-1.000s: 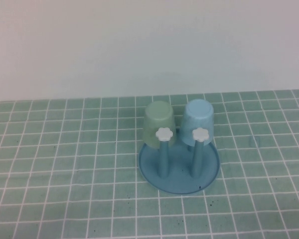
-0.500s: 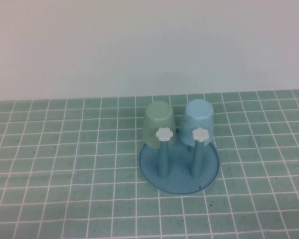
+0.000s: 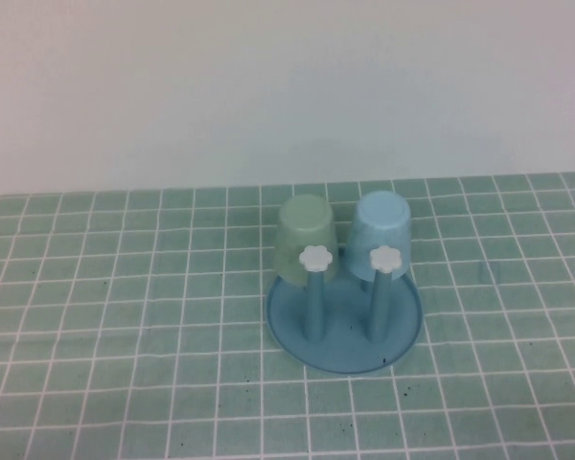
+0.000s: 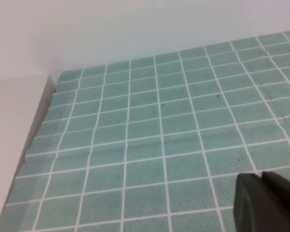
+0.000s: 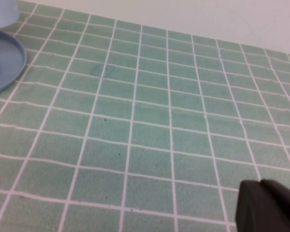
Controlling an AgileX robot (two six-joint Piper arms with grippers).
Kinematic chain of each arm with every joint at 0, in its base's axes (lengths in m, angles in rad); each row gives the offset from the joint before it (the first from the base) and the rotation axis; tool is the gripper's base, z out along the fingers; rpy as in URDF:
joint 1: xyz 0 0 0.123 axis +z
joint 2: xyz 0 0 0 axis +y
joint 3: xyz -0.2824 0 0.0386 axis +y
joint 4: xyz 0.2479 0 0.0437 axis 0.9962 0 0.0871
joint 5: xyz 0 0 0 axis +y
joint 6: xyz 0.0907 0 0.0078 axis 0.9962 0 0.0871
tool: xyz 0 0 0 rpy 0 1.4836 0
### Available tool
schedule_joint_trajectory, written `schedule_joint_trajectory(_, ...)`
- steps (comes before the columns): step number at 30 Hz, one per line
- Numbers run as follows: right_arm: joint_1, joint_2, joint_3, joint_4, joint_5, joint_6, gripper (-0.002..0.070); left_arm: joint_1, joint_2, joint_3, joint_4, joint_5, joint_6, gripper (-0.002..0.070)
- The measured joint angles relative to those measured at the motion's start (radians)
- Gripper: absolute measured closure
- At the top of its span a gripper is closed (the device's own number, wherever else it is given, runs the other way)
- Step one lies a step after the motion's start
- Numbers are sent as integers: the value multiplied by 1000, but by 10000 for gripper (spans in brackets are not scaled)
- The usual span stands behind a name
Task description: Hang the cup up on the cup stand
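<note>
The light blue cup (image 3: pixel 383 230) sits upside down over a back peg on the right side of the cup stand (image 3: pixel 345 335). A pale green cup (image 3: pixel 305 235) sits the same way on the left. Two front pegs topped by white flower knobs (image 3: pixel 387 257) stand bare. Neither gripper shows in the high view. My left gripper (image 4: pixel 261 175) is shut and empty over bare tiles. My right gripper (image 5: pixel 260 182) is shut and empty, well away from the stand's dish rim (image 5: pixel 9 67); the cup's lower edge (image 5: pixel 1 12) shows there too.
The table is covered by a green cloth with a white grid (image 3: pixel 125 316). A white wall (image 3: pixel 287 86) runs behind it. In the left wrist view the cloth ends at a pale table edge (image 4: pixel 19 125).
</note>
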Motion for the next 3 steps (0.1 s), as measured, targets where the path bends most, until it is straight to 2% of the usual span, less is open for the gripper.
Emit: schedule_joint_trajectory(3,0,0,0,0,0,0,678,0,0,0,0,0,0,677)
